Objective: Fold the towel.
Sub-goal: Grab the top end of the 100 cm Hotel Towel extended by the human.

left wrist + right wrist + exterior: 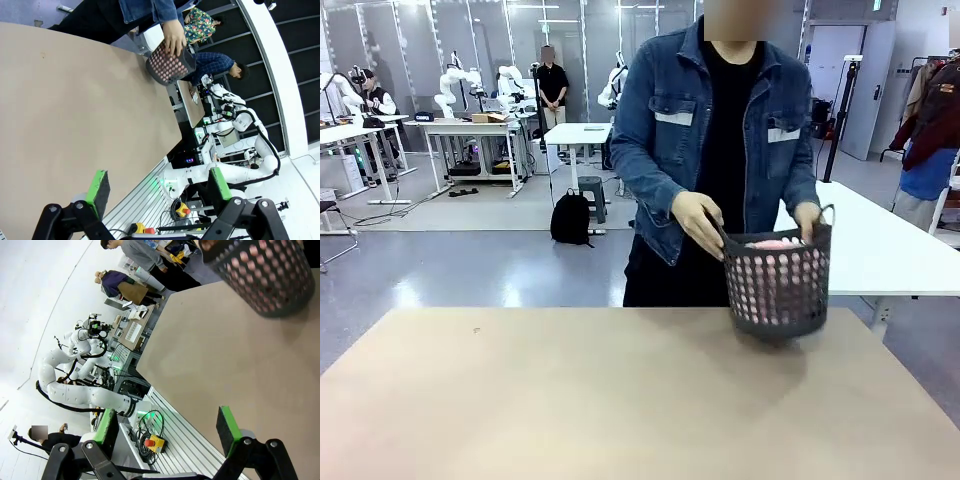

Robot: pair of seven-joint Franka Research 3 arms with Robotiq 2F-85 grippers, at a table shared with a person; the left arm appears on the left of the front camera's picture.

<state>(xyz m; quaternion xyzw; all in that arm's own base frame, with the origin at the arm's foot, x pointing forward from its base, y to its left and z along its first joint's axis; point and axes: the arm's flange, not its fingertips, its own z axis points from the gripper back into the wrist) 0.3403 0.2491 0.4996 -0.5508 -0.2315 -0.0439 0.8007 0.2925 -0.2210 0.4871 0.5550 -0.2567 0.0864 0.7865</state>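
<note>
The salmon-pink towel (772, 243) lies bundled inside a dark perforated basket (778, 292), pink showing through its holes. A person in a denim jacket holds the basket by both handles at the far right of the table, just above or on the top. The same basket (169, 66) appears in the left wrist view under the person's hand, and in the right wrist view as the basket (265, 275) at the top right. My left gripper (159, 186) is open with nothing between its green pads. My right gripper (168, 430) is open too, over the table's near edge.
The tan table (570, 400) stretches wide in front of me. A white table (890, 250) stands behind the person at the right. Other tables, robot arms and people stand farther back in the room.
</note>
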